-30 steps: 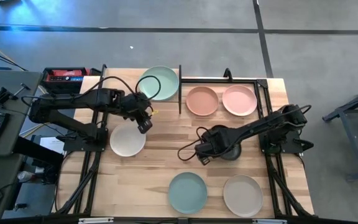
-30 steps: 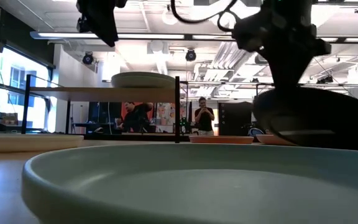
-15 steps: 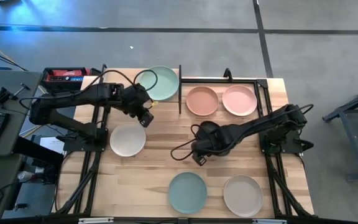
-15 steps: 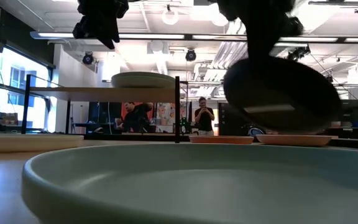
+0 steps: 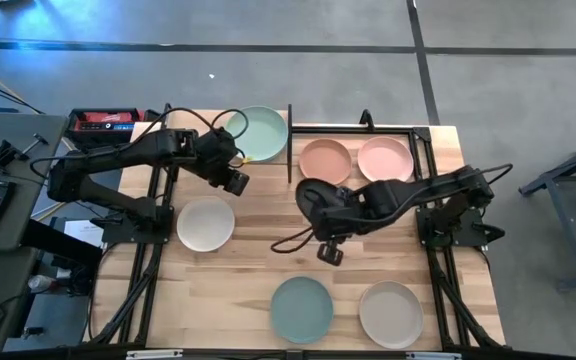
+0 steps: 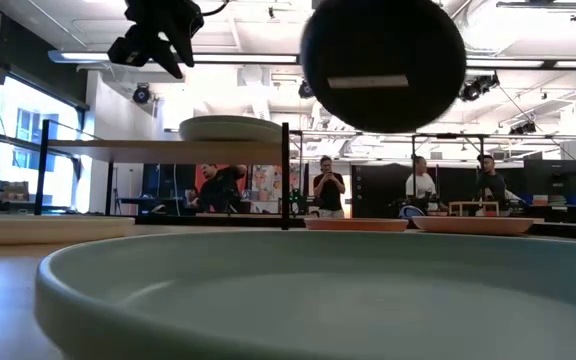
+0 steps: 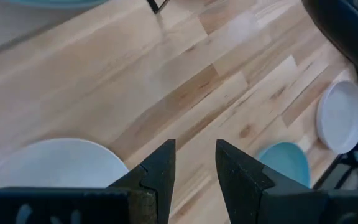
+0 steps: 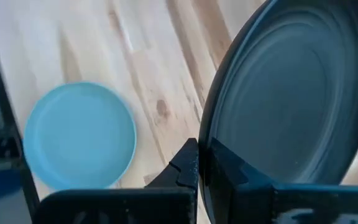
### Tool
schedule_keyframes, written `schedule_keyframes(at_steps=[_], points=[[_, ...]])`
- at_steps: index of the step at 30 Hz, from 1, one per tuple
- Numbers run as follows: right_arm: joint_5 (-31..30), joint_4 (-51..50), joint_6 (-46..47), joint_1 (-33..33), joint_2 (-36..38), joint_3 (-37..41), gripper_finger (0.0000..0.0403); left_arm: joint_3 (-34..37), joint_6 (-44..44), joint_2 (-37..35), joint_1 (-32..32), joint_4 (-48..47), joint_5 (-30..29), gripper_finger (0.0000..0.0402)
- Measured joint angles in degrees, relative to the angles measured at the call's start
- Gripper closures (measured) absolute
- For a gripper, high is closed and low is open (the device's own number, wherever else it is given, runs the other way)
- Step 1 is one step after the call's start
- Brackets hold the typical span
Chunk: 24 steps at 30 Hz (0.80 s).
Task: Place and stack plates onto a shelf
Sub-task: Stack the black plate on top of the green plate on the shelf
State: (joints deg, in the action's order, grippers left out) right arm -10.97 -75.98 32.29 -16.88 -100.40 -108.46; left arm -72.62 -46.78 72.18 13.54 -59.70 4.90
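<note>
Right gripper (image 5: 320, 208) is pinching the rim of the black plate (image 5: 313, 195) and holding it in the air over mid-table in the high view, just in front of the salmon plate (image 5: 325, 162) and the pink plate (image 5: 385, 160). Left gripper (image 5: 230, 180) is hovering empty, jaws parted, beside the shelf (image 5: 208, 135), which is carrying a pale green plate (image 5: 258, 133); a white plate (image 5: 205, 224), a teal plate (image 5: 302, 309) and a beige plate (image 5: 390, 313) are lying on the tabletop.

Low view: the black plate (image 6: 383, 62) is hanging tilted, high up, while the teal plate's rim (image 6: 268, 290) is filling the foreground and hiding most of the table.

Left wrist view: the fingers (image 7: 160, 171) are standing apart with nothing between them.

Right wrist view: the fingers (image 8: 188, 163) are clamping the plate's edge (image 8: 278, 106).

Judging by looks, the plate is stiff, light and smooth, so an edge grip may let it swing or slip. The plate itself is partly hidden under the gripper in the high view.
</note>
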Motion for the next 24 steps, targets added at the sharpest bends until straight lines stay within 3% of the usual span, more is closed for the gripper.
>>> schedule_keyframes(at_steps=[12,18,24], points=[[8.3,-2.8,-25.2,0.2,-0.4,-3.5,0.0403,0.0,-10.8,0.0,0.0,0.0,1.2,0.0298],[8.6,-2.7,-39.2,0.8,-1.7,-3.5,0.0403,0.0,-14.8,0.9,-1.1,0.0,3.4,0.0298],[8.0,-2.5,-47.3,1.6,-3.1,-3.5,0.0403,0.0,-16.5,4.6,-3.5,2.6,3.6,0.0298]])
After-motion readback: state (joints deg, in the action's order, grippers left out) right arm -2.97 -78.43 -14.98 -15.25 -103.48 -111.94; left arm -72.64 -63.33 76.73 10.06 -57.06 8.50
